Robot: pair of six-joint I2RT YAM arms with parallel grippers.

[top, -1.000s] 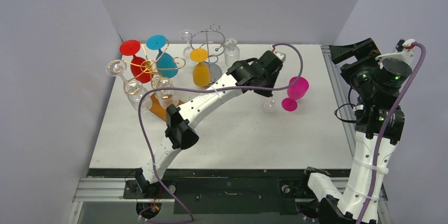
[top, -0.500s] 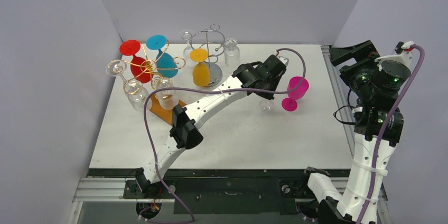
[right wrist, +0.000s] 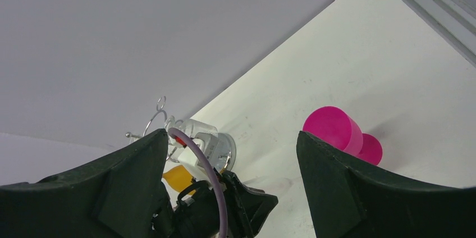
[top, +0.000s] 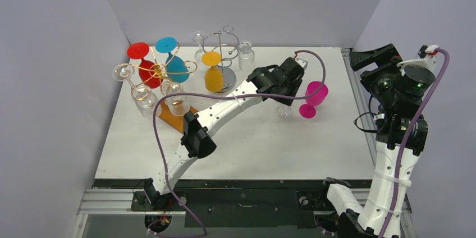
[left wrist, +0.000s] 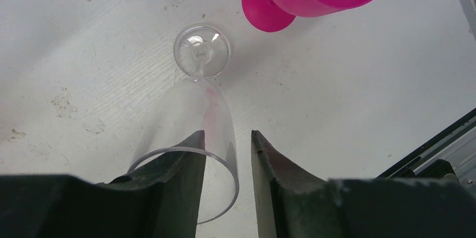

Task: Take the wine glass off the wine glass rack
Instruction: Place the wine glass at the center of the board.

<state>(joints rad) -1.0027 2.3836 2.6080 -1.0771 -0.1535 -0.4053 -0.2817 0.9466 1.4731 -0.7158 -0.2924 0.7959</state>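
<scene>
The left gripper (top: 284,96) had drifted a little right and down over the last second, while the clear wine glass (top: 284,111) kept its place.

From above, that glass stood off the racks on the white table (top: 252,148), just left of a magenta plastic goblet (top: 314,94). The gold wire rack (top: 158,72) at far left carried red, blue and clear glasses. A silver wire rack (top: 224,44) held an orange one.

In the left wrist view, the glass (left wrist: 202,103) stood upright, round foot on the tabletop, long axis vertical and mouth up. Its thin transparent rim passed between the narrowly parted black fingers (left wrist: 179,193).

In the right wrist view, the right gripper (right wrist: 233,137) was spread wide and held nothing.
</scene>
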